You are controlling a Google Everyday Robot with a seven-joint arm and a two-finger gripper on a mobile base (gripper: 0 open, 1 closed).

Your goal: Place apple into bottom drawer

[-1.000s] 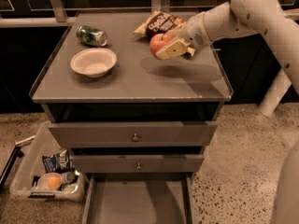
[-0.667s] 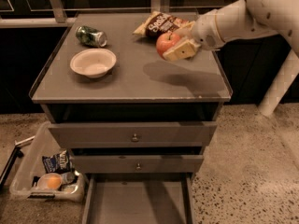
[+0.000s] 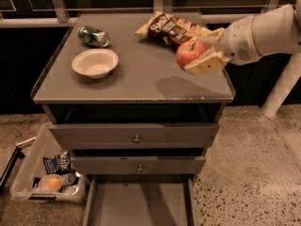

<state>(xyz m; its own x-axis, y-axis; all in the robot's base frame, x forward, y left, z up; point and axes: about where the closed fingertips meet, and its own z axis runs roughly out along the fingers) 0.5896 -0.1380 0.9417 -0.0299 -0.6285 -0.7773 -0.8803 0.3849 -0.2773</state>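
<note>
The red-orange apple [image 3: 189, 53] is held in my gripper [image 3: 200, 55], which is shut on it and lifted above the right side of the grey cabinet top [image 3: 136, 79]. The white arm comes in from the upper right. The bottom drawer [image 3: 138, 204] is pulled open at the foot of the cabinet, showing a bare grey floor. It lies well below and to the left of the apple.
A white bowl [image 3: 95, 62], a green can [image 3: 93, 36] and a chip bag [image 3: 171, 28] lie on the cabinet top. Two shut drawer fronts with knobs [image 3: 136, 138] are above the open drawer. A clear plastic bin [image 3: 47, 178] with items sits on the floor at left.
The gripper has carried the apple rightward and a little toward the front edge of the cabinet top, staying raised above it.
</note>
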